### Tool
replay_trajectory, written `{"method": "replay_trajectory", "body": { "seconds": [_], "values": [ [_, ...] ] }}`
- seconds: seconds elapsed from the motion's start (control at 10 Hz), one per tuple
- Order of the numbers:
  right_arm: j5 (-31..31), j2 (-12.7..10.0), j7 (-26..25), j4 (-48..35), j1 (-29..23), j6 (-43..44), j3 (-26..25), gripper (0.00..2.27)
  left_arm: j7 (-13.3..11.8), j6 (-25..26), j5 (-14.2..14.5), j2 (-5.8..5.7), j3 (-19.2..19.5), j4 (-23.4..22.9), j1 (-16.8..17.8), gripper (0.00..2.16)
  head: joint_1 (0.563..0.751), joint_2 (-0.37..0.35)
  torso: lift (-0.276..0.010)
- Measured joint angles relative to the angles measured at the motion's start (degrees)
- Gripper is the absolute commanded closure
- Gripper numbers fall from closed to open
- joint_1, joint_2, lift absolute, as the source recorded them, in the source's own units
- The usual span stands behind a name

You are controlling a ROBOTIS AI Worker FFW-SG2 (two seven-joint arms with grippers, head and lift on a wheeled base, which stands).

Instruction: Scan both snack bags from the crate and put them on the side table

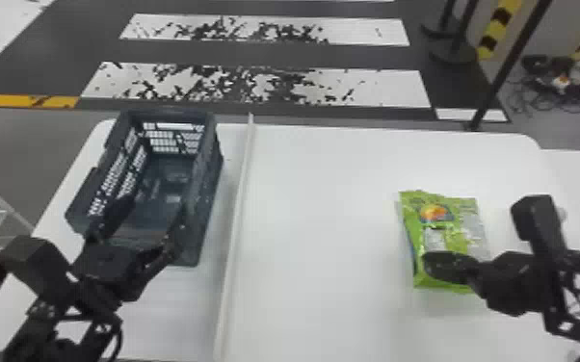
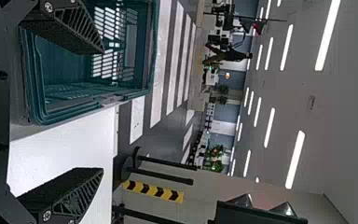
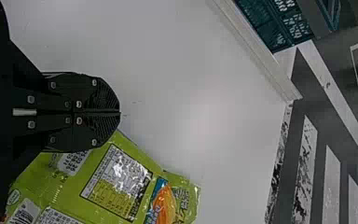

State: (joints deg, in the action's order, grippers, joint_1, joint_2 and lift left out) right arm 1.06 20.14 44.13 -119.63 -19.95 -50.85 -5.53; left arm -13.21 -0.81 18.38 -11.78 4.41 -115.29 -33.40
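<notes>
Head view: a snack bag (image 1: pixel 448 226) lies outside the crate (image 1: pixel 209 192); scanning's in hand, I reckon. The right gripper (image 3: pixel 120 112), closed empty, must open for it; the left gripper (image 2: pixel 103 111) gapes.

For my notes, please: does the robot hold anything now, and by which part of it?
Nothing is held. The right tool is shut near the bag, with nothing between its fingers; the left tool is open and empty.
</notes>
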Motion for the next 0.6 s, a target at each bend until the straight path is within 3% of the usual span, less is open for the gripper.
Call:
{"method": "replay_trajectory", "body": {
  "seconds": [0.2,0.6],
  "values": [
    [0.3,-1.0,-6.2,-0.2,0.3,-0.1,-0.5,2.26,-0.2,-0.3,0.1,0.0,0.1,0.2,0.0,0.1,0.695,-0.016,-0.087],
    [4.9,-1.9,-11.6,5.7,2.5,1.7,0.5,2.26,-0.2,-0.5,0.2,0.0,0.1,0.3,-0.1,0.1,0.695,-0.074,-0.087]
  ]
}}
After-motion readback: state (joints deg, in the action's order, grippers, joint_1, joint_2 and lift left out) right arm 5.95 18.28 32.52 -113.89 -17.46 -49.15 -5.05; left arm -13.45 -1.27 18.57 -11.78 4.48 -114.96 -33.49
